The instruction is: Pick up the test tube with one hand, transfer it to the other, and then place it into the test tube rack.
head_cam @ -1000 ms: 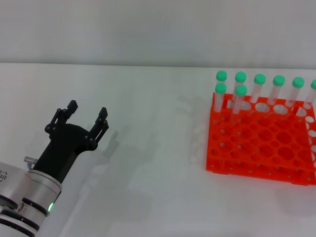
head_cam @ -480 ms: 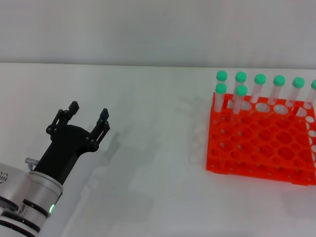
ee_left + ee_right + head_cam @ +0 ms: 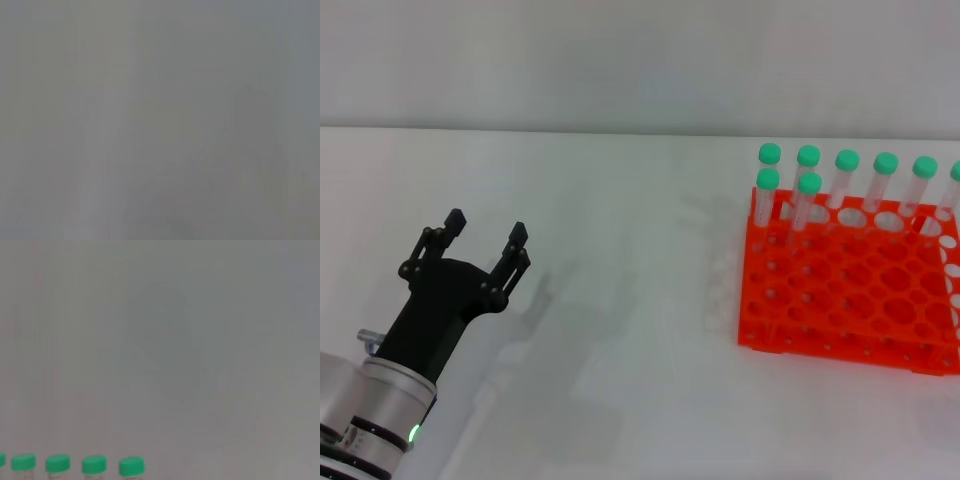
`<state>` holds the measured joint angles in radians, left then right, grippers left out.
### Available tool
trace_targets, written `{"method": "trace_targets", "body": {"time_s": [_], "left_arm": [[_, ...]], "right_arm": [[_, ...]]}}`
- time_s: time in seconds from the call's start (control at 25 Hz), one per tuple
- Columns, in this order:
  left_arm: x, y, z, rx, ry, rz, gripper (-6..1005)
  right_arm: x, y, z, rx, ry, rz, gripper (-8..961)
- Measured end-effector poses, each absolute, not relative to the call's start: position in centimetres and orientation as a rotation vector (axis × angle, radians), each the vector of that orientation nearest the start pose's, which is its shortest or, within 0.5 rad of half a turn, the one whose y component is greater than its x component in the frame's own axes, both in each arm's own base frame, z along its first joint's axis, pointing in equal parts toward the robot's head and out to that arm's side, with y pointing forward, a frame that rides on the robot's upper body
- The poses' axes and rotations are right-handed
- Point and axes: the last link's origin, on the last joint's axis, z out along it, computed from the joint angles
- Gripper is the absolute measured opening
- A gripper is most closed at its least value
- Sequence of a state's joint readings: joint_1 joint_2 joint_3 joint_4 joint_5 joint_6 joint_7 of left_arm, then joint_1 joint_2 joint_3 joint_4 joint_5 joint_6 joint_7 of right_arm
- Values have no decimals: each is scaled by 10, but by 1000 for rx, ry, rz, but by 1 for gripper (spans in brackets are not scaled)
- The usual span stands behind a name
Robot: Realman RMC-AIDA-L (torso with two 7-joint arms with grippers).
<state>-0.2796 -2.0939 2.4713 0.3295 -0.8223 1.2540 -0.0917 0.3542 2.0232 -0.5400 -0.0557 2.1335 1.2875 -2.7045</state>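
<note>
My left gripper [image 3: 484,229], black on a white-and-silver arm with a green light, is open and empty above the white table at the left. The orange-red test tube rack [image 3: 850,280] stands at the right. Several green-capped test tubes [image 3: 807,195] stand upright in its far rows; their caps [image 3: 94,464] also show in the right wrist view. No loose tube lies on the table. The all-black right gripper is out of view. The left wrist view shows only a blank grey surface.
The white table [image 3: 640,300] runs to a pale back wall. The rack reaches the picture's right edge.
My left gripper has drawn back a little to the left and toward me, still open. The rack and tubes have not moved.
</note>
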Motion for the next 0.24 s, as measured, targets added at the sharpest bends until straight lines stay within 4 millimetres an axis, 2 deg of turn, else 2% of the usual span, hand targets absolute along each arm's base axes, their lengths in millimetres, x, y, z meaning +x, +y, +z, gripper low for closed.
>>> {"method": "trace_targets", "body": {"time_s": [0.24], "left_arm": [[-306,277,-54,-1710,-558,-845,762]], "right_arm": [[379,287,35,-1550,616,755,852]]}}
